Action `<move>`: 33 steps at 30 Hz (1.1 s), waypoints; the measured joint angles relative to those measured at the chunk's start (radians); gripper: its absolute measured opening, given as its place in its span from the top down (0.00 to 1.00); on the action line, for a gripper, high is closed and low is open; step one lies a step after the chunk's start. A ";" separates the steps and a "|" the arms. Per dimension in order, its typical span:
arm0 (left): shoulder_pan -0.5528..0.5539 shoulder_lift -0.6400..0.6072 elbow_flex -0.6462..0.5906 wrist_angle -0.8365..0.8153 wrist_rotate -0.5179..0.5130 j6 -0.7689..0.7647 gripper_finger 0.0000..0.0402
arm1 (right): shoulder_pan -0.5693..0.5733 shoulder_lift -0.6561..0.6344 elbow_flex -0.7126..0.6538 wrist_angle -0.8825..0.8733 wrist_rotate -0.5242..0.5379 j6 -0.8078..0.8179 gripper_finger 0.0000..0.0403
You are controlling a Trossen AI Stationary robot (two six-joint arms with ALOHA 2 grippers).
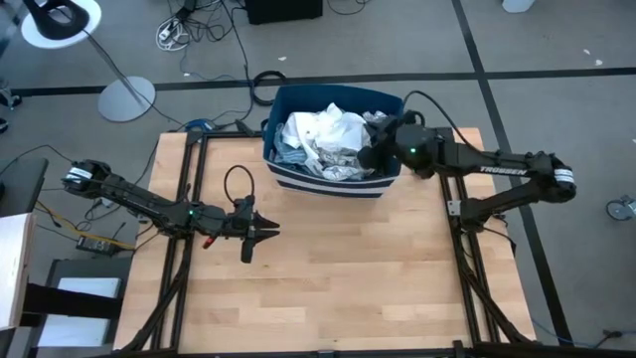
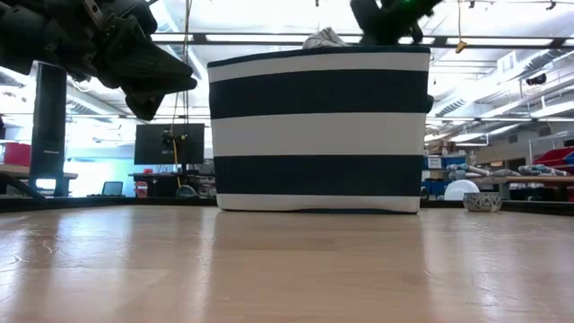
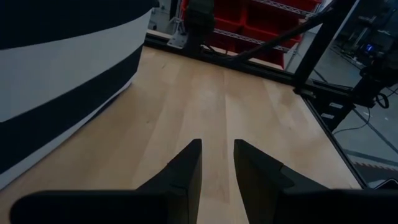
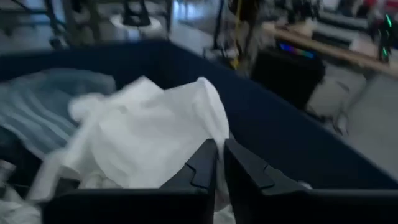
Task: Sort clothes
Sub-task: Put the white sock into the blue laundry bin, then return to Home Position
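Note:
The clothes lie heaped in the dark blue bin with white stripes (image 1: 333,184) at the table's far middle. A white garment (image 1: 323,134) is on top, with blue striped cloth (image 1: 298,159) beside it and grey cloth (image 1: 383,124) at the bin's right. My right gripper (image 1: 370,156) is over the bin's right part, its fingers almost together on the white garment (image 4: 149,130). My left gripper (image 1: 260,234) hovers open and empty over the bare table, in front of the bin's left corner. It also shows in the left wrist view (image 3: 217,152). My right gripper pinches a raised fold of the white garment (image 4: 208,134) between its two fingertips, coming from the table's right side and slanting down into the bin. How many layers it has does not show. The rest of the garment lies on the heap; a peak of it (image 2: 323,38) stands above the bin's rim.
Bare wooden table (image 1: 348,278) lies in front of the bin. Black frame rails (image 1: 184,249) run along the table's left side and others (image 1: 467,249) along its right. Cables and a lamp base (image 1: 126,97) lie on the floor beyond the far edge.

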 joint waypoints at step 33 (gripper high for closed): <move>0.302 -0.003 0.000 0.018 0.262 0.171 0.75 | 0.320 -0.235 -0.057 -0.464 -0.444 0.262 0.48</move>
